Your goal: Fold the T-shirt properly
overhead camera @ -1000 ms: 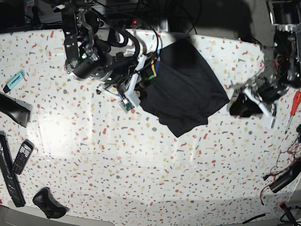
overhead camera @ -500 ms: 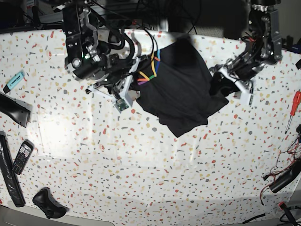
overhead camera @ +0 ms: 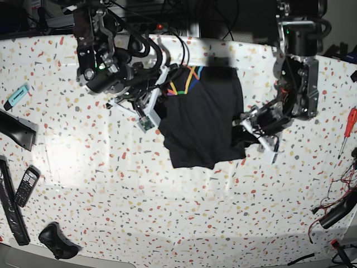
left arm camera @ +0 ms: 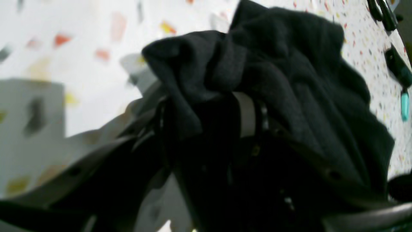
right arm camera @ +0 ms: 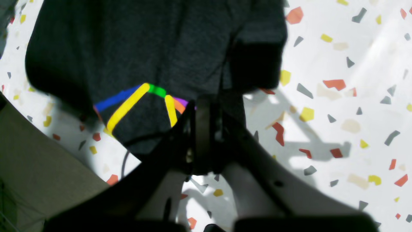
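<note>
1. T-shirt (overhead camera: 201, 120) sits mid-table, a bit toward 12 o'clock from centre.
2. Your right gripper (overhead camera: 162, 99) at the shirt's 9-10 o'clock is pinched closed on fabric near rainbow print (right arm camera: 135, 100).
3. Left gripper (overhead camera: 251, 124) at 3 o'clock: jaws partly open, bunched cloth between them.

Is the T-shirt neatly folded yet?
No. The T-shirt is a bunched, uneven heap, both grippers at its edges.

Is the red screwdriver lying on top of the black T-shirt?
No, the red screwdriver lies on the table far off at the edge, apart from the T-shirt.
</note>
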`<state>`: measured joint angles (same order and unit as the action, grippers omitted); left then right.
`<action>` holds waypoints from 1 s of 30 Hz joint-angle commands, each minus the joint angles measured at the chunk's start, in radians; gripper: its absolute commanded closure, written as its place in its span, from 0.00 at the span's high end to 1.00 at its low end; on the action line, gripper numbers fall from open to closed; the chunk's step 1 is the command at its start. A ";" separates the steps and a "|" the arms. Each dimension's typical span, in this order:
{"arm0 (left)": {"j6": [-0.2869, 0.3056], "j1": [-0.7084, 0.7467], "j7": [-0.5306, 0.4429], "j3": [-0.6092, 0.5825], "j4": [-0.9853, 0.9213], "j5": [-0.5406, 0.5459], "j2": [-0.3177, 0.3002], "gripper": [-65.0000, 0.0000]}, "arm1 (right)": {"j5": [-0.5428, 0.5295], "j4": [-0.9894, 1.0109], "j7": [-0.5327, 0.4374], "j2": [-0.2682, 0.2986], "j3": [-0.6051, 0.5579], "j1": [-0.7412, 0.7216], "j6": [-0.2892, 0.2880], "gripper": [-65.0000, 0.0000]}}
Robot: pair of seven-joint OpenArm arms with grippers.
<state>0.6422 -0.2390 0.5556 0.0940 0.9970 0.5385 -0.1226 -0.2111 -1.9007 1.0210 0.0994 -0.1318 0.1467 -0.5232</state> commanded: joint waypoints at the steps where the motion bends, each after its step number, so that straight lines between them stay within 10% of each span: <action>1: 0.002 -0.024 -0.007 -0.023 -0.003 0.000 -0.002 0.38 | -0.010 -0.019 -0.023 -0.003 0.002 -0.013 0.001 0.00; 14: -0.030 -0.018 0.054 -0.068 0.153 0.083 -0.121 0.38 | -0.031 -0.079 -0.075 -0.003 0.030 -0.013 0.005 0.00; 30: -0.082 0.566 0.067 0.341 0.740 0.119 -0.176 0.27 | -0.383 -0.311 -0.006 -0.007 0.562 0.270 -0.068 0.00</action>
<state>0.5529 0.3347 0.6392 0.4316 1.7210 0.6479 -0.2863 -0.5777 -2.1937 1.0328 0.0879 0.4313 0.4202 -0.5858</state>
